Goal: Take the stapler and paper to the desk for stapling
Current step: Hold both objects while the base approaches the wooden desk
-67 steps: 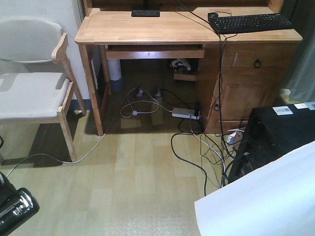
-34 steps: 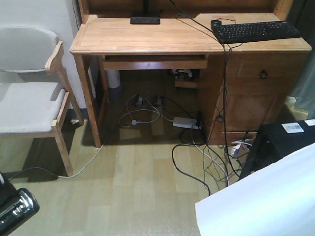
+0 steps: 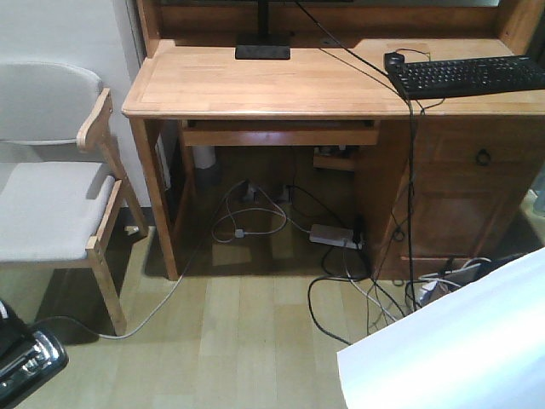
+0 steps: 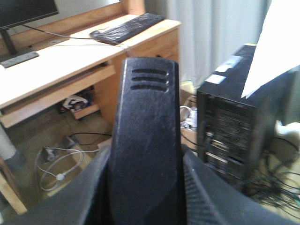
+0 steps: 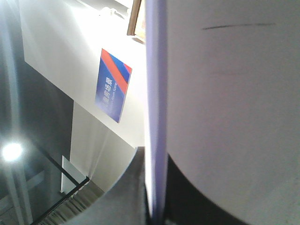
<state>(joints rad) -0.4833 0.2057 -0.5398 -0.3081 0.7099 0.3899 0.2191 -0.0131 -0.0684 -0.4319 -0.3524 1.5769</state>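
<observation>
White paper [image 3: 460, 341] runs off-frame; the stapler [image 4: 145, 131] looms blurred.

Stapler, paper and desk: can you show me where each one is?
stapler [image 4: 145, 140]: left wrist view, on its black top face.
paper [image 3: 460, 349]: front-facing view, middle of the white sheet.
desk [image 3: 255, 81]: front-facing view, bare part of the wooden top.
</observation>
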